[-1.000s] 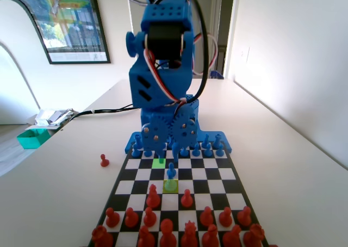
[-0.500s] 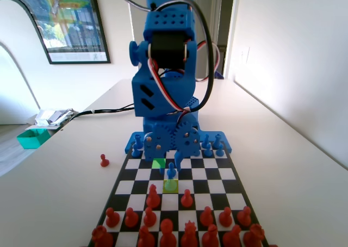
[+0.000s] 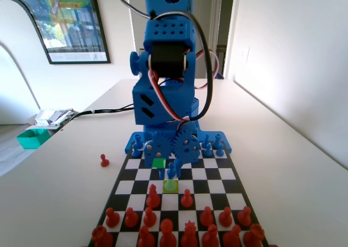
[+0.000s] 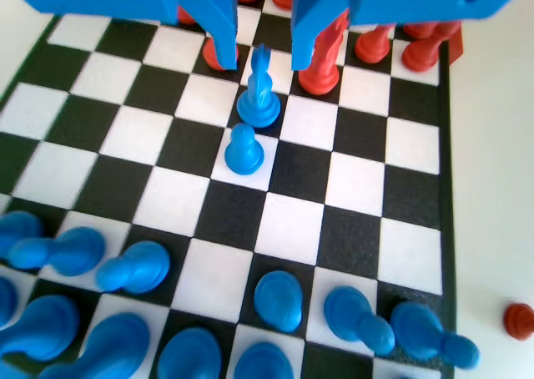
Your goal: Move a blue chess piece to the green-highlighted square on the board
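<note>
The gripper (image 4: 260,55) hangs low over mid-board in the wrist view, jaws apart, straddling the top of a tall blue chess piece (image 4: 259,95) without touching it as far as I can tell. In the fixed view that piece (image 3: 172,174) stands on the pale yellow-green square (image 3: 171,185); the green-highlighted square (image 3: 159,162) lies beyond it toward the arm and a file to the left in that view, bare. A blue pawn (image 4: 244,149) stands just beside the tall piece, on the arm's side in the wrist view; red pieces (image 4: 319,66) crowd close on the other side. Judgement: this is the approach to the grasp. To do it well, come straight down, keep the piece centred between the jaws, and close low on the stem. The left jaw has little room from a red pawn (image 4: 216,55). Lift clear before travelling, or the blue pawn may get clipped.
</note>
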Robot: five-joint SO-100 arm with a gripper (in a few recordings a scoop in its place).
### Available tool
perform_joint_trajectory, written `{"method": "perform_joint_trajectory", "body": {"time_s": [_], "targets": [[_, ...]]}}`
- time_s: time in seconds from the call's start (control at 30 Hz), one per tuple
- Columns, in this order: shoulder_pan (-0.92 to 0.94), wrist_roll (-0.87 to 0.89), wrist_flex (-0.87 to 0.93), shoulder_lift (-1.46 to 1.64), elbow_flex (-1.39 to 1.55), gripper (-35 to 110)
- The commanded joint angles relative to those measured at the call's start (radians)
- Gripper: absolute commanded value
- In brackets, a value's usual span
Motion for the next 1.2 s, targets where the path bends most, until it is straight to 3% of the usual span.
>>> {"method": "perform_joint_trajectory", "body": {"time_s": [0.0, 1.17], "targets": [[0.006, -0.011, -0.015, 0.02, -0.003, 11], [0.017, -0.038, -0.166, 0.026, 0.115, 5]]}}
